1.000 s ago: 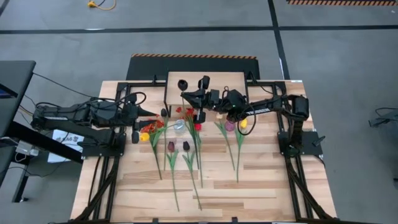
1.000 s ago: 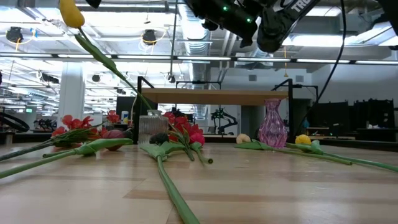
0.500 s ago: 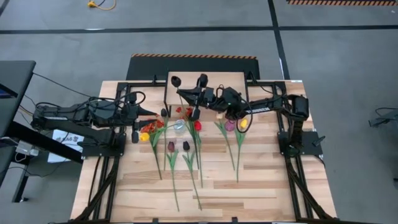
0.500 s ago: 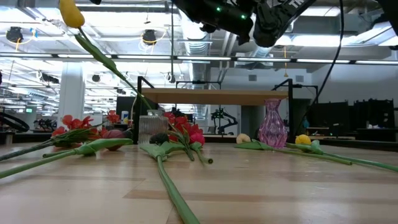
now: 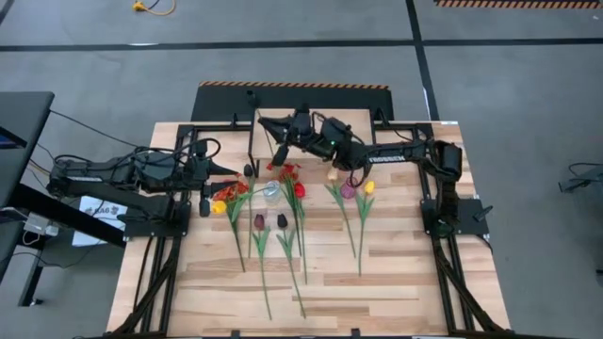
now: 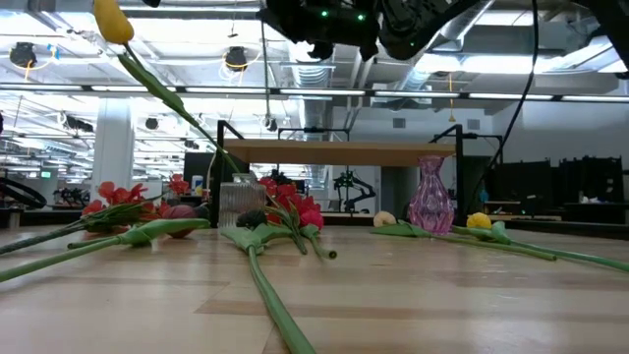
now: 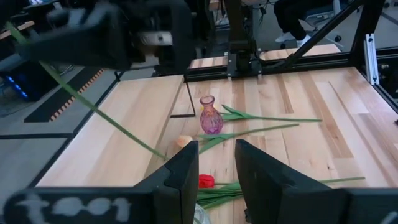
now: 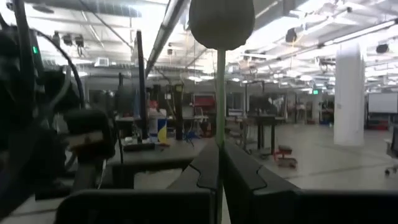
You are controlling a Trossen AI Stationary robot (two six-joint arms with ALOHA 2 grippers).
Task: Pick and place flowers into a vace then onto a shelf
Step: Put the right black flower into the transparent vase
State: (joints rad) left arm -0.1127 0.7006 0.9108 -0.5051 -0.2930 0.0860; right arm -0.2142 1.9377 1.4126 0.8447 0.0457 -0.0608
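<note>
My right gripper [image 8: 219, 155] is up over the shelf [image 5: 325, 121], shut on a long-stemmed tulip [image 8: 221, 22] whose head stands above the fingers. The pink glass vase [image 5: 348, 190] stands on the table right of centre. Several flowers [image 5: 283, 221] lie flat on the planks. A yellow tulip [image 6: 113, 22] rises on a slanting stem toward a clear glass [image 6: 236, 202]. My left gripper [image 7: 217, 174] hovers at the table's left, open, with nothing between its fingers. My right gripper pinches the tulip's stem [image 8: 220, 127] a short way below the head, between its two fingers. The stem runs across the fingers, head up. The flower is lifted clear. Its lower stem [image 7: 118, 118] seems to slant down past the arm, ending above the table.
The shelf [image 6: 344, 152] stands on thin black legs at the table's far edge, behind the clear glass [image 5: 271, 191] and the vase [image 6: 430, 195]. Black frame rails line the table's left and right sides. Bare planks lie toward the near edge [image 5: 311, 301].
My right gripper has moved toward the table's far left, over the shelf, tipping its fingers upward. It stays shut on the tulip, which has gone with it.
</note>
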